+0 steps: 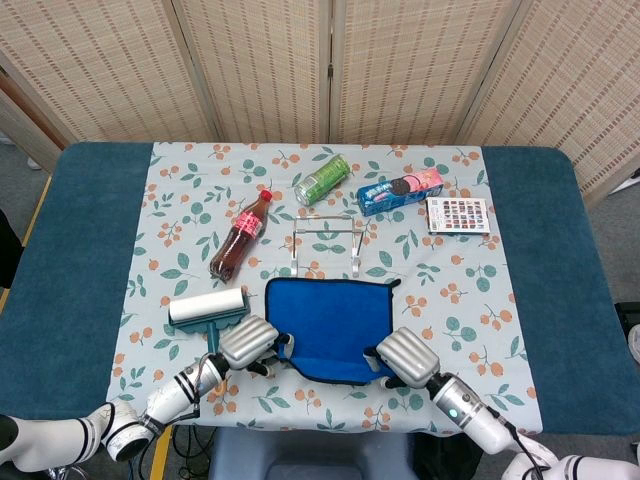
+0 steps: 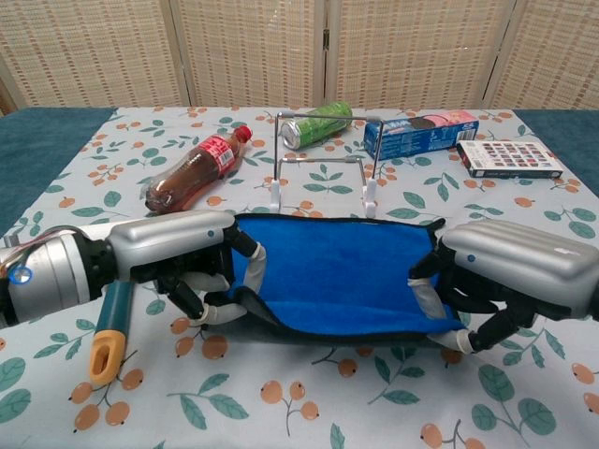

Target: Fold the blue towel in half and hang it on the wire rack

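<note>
Chest view — left hand (image 2: 178, 253) and right hand (image 2: 510, 276) each grip a near corner of the blue towel (image 2: 332, 276), lifted off the table — wire rack (image 2: 323, 164) just beyond.

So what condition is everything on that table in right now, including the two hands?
blue towel: near edge lifted, partly folded
left hand: grips towel's near left corner
right hand: grips towel's near right corner
wire rack: upright, bare
cola bottle: lying down, capped
green can: on its side
lint roller: lying flat
cookie box: lying, closed
</note>
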